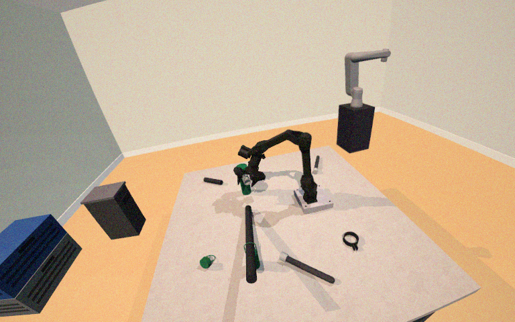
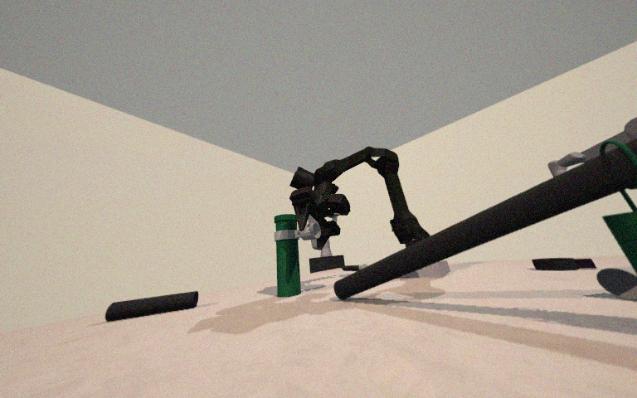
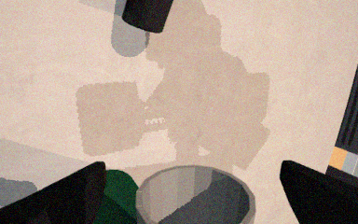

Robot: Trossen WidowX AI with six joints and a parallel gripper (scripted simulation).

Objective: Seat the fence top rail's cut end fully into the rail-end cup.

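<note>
The green post [image 1: 246,190] [image 2: 287,272] stands upright, with the grey brace band [image 2: 283,235] near its cap. The grey rail-end cup [image 1: 247,179] [image 2: 313,229] [image 3: 186,187] hangs on the band, its mouth facing the wrist camera. My gripper [image 1: 247,182] [image 2: 311,235] [image 3: 194,170] is open, with one finger on each side of the cup; contact is not clear. The black rail [image 1: 249,231] [image 2: 422,254] [image 3: 149,14] slopes through the green loop [image 2: 619,143], its lower end on the table apart from the cup. The gripper is away from the rail.
A short black tube [image 1: 213,181] [image 2: 153,306] lies beside the post. A green loop cap [image 1: 206,261], a black rod [image 1: 311,270] with a pale end and a black ring clamp [image 1: 343,239] lie on the table [image 1: 429,288]. Another rod [image 1: 316,163] lies behind the arm base.
</note>
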